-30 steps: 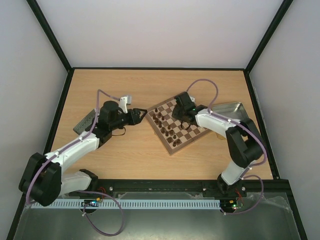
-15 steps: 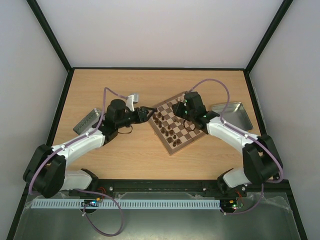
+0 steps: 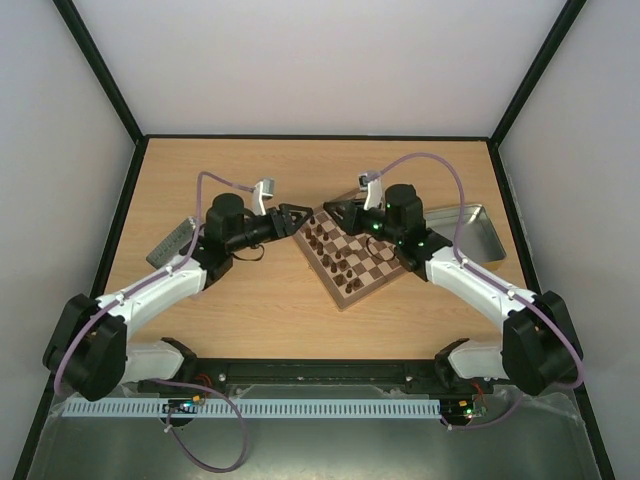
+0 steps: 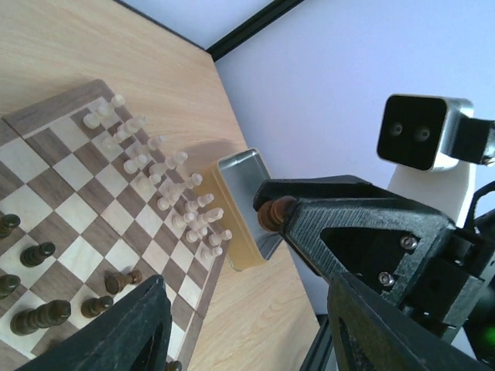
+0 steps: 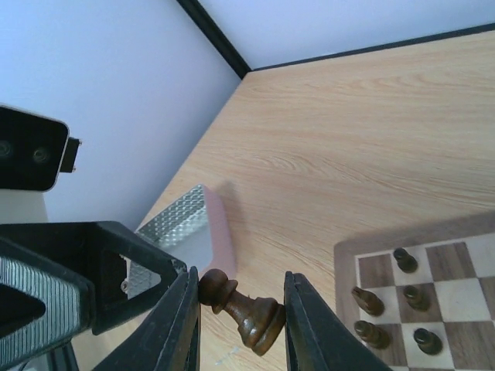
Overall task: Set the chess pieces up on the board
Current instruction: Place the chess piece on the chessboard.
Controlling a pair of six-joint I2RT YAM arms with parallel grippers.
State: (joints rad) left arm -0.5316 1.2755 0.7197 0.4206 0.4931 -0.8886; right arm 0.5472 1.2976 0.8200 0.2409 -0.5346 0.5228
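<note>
The right pincer point(image 5: 241, 321) clamped a dark piece point(image 5: 246, 309) crosswise. Its head pointed toward the nearby left pincer point(image 3: 290, 215), which gaped, apparently empty, at the board point(image 3: 345, 297) corner.

A dark pawn point(image 5: 240, 308) is held sideways in the right gripper point(image 5: 241, 282), head against one finger and base against the other. Just beside the claw, the left gripper's black finger point(image 5: 100, 267) is seen (contact cannot be judged). Beyond lies a grey tin point(image 5: 174, 224). On the claw's other side, the board point(image 5: 418, 238) corner is shown with dark pieces point(image 5: 365, 301).
</note>
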